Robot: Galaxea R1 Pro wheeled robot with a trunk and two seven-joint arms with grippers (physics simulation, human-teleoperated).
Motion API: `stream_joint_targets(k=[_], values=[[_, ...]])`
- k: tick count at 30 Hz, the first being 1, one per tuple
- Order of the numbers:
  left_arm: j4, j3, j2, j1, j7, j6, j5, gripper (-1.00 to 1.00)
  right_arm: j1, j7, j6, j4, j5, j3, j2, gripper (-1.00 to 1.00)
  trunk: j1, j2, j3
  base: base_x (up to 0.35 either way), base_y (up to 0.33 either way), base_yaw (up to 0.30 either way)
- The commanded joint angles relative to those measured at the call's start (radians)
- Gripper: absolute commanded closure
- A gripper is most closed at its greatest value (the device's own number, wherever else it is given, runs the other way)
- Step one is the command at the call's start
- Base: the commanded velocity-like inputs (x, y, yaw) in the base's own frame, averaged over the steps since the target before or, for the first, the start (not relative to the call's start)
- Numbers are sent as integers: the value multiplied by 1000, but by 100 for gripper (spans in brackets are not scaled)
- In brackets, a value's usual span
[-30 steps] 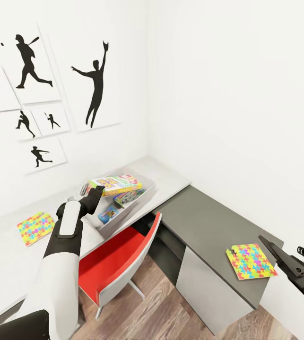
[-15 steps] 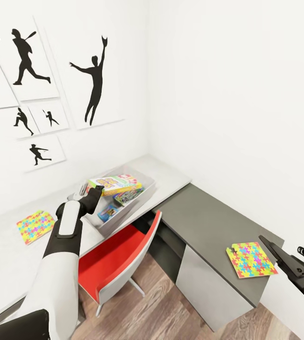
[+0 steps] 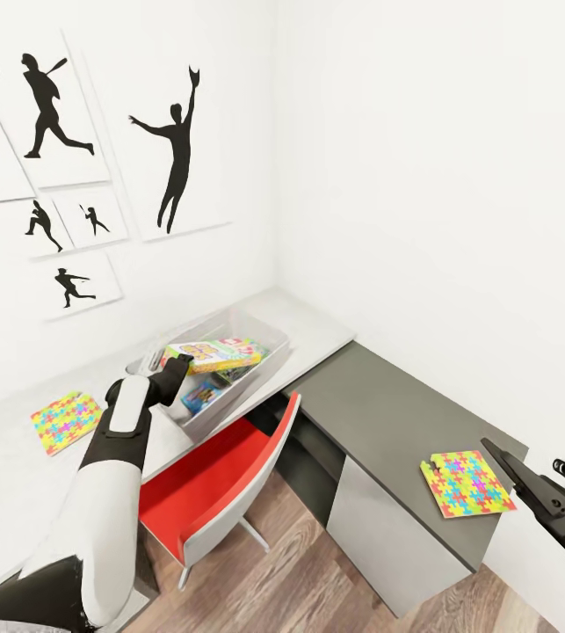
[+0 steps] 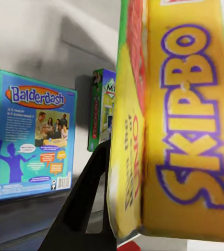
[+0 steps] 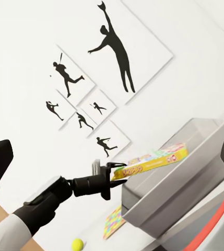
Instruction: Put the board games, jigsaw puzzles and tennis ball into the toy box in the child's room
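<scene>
Flanking toy box (image 3: pixel 269 360): puzzles, seemingly clear.

We see a child's room | baseball silhouette prints (image 3: pixel 71 167) at 10 o'clock | L-shaped desk (image 3: pixel 387 413), red chair (image 3: pixel 207 492), board games (image 3: pixel 214 356).

Left arm (image 3: pixel 111 492): smooth white shell segments joined by black sections at the elbow and wrist, with a black base near the shoulder. Left gripper (image 3: pixel 179 358): black, flat tapered fingers. Right arm (image 3: pixel 553 508): black, angular, tapering to a point.
</scene>
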Motion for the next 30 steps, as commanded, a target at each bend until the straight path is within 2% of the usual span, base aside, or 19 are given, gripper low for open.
stream_joint_targets(k=[1,11,20,30], values=[[6,2,0,-4,9,4,12,100,-1,1,8,0,-3,0,0,-100,1,-2,-2,0,0,0],[21,1,2,-25,9,-64,7,100,-1,2,6,0,-3,0,1,-100,1,-2,-2,0,0,0],[22,1,2,-28,9,-73,3,100,-1,2,6,-1,-3,0,1,-100,1,-2,-2,0,0,0],[50,0,2,-62,10,-74,2,100,-1,3,6,-1,-3,0,2,-100,1,-2,-2,0,0,0]])
